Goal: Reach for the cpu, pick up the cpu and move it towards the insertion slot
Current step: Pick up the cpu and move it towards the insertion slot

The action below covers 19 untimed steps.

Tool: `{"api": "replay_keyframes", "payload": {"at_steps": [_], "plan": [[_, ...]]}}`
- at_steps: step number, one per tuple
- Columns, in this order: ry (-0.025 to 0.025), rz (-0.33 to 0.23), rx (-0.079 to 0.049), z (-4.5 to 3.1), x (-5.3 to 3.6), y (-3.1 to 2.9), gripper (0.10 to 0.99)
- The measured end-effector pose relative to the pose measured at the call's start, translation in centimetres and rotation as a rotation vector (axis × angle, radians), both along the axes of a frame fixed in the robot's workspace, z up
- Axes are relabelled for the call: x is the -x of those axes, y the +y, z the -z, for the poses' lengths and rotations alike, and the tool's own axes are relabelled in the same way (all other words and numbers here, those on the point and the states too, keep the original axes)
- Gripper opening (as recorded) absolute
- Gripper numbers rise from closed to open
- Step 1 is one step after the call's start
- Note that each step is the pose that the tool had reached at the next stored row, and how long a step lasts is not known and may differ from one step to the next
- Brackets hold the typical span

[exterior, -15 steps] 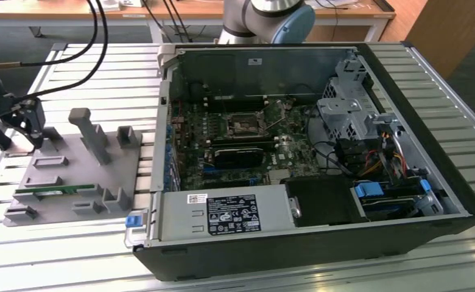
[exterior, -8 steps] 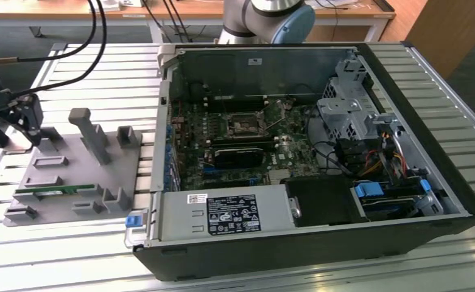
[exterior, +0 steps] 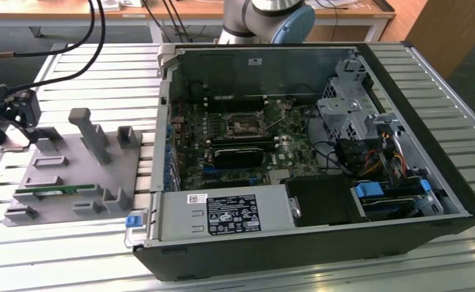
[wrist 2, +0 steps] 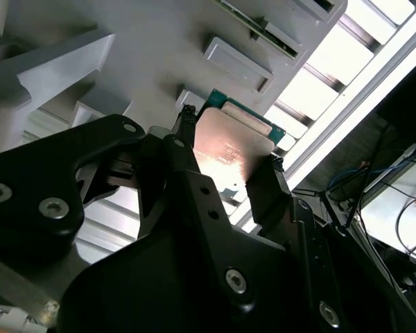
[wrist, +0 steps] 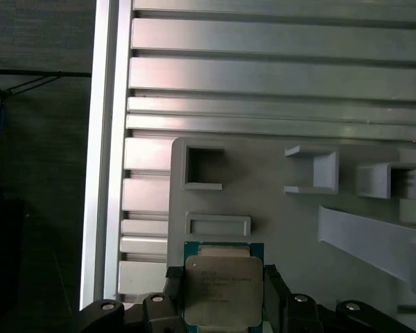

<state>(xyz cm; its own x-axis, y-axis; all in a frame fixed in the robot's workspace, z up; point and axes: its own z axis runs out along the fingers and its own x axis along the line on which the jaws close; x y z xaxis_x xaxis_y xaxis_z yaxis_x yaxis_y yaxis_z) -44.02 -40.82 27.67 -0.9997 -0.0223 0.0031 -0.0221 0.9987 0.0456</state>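
The cpu (wrist: 220,290), a flat square chip with a silvery top and a green rim, sits between my gripper's two black fingers in both wrist views. My gripper (wrist: 222,281) is shut on two opposite edges of the cpu (wrist 2: 232,149), over a corner of the grey holder plate (wrist: 277,222). The chip is not touching the plate. In the exterior view my gripper (exterior: 16,135) hangs at the far left over that plate. The insertion slot (exterior: 244,125), a dark square socket in a silvery frame, lies on the green board inside the open computer case, near the exterior view's middle.
The grey holder plate (exterior: 75,176) carries raised blocks, a tall post (exterior: 91,137) and a green memory stick (exterior: 55,191). The case's wall (exterior: 166,109) stands between plate and board. A black block (exterior: 237,157) lies just in front of the socket. Cables hang above my arm.
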Motion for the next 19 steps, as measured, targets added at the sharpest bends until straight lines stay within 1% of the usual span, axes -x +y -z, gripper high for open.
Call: {"api": "replay_keyframes", "payload": {"at_steps": [12,19], "plan": [[0.0000,0.000,0.000,-0.99,0.00,0.08,0.541],[0.0000,0.000,0.000,-1.69,0.00,0.15,0.541]]}}
